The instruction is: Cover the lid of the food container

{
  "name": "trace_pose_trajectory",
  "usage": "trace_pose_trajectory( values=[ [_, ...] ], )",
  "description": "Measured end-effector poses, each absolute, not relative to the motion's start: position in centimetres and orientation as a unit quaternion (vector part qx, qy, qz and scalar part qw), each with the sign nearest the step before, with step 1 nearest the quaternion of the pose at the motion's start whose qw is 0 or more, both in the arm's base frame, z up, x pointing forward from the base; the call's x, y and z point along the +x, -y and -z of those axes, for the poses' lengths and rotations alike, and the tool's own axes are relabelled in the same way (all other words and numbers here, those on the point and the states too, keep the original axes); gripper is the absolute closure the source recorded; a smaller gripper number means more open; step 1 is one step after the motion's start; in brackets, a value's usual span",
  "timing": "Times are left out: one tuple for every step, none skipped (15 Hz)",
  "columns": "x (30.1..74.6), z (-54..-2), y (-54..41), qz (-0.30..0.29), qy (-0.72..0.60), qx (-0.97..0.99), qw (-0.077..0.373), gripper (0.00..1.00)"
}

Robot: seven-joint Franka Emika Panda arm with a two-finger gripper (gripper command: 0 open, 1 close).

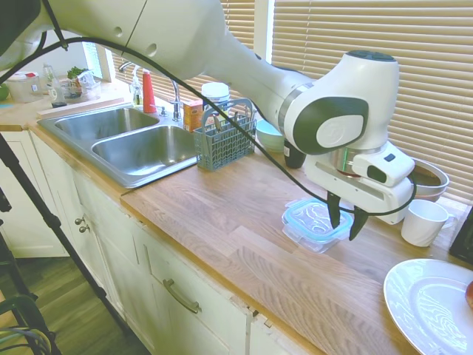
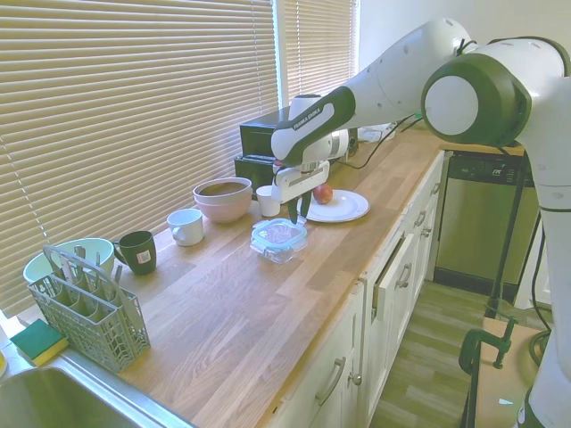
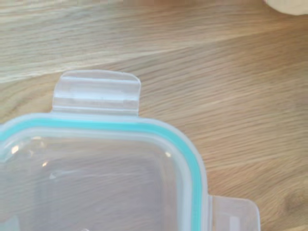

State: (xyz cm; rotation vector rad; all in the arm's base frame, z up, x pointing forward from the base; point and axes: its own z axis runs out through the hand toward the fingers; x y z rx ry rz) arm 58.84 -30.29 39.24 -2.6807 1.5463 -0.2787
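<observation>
The clear lid (image 1: pixel 313 217) with a teal-blue rim lies flat on top of the small glass food container (image 1: pixel 309 238) on the wooden counter. My gripper (image 1: pixel 344 230) hangs at the lid's right edge, open, its dark fingers pointing down with nothing between them. In the second exterior view the gripper (image 2: pixel 297 215) stands just behind the lid (image 2: pixel 279 233), which rests on the container (image 2: pixel 280 249). The wrist view shows one corner of the lid (image 3: pixel 106 168) from close by, with a clear snap flap (image 3: pixel 96 91) sticking out over the wood.
A white mug (image 1: pixel 423 222) and a pink bowl (image 1: pixel 430 180) stand right behind the gripper. A white plate (image 1: pixel 427 307) lies at the front right. A cutlery basket (image 1: pixel 225 137), a mint-green bowl (image 1: pixel 269 135) and the sink (image 1: pixel 140 148) are to the left.
</observation>
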Motion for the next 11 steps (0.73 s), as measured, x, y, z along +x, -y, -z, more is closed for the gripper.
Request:
trace_pose_trajectory(
  values=[
    [58.9,-39.8,30.1,0.093,-0.497,-0.862,0.018,0.0],
    [58.8,-40.5,29.9,0.098,-0.497,-0.862,0.02,0.0],
    [58.8,-41.3,29.6,0.102,-0.497,-0.862,0.02,0.0],
    [58.7,-42.1,29.3,0.107,-0.496,-0.861,0.019,0.0],
    [58.4,-43.0,28.8,0.112,-0.495,-0.861,0.018,0.0],
    [57.8,-44.2,28.2,0.118,-0.492,-0.862,0.017,0.0],
    [57.0,-45.5,27.4,0.125,-0.486,-0.865,0.016,0.0],
    [56.1,-46.9,26.3,0.132,-0.478,-0.868,0.017,0.0],
    [55.2,-48.2,24.9,0.138,-0.469,-0.872,0.016,0.0],
    [54.4,-49.1,23.1,0.141,-0.459,-0.877,0.011,0.0],
    [53.7,-49.4,20.8,0.141,-0.449,-0.882,0.005,0.0]
  ],
)
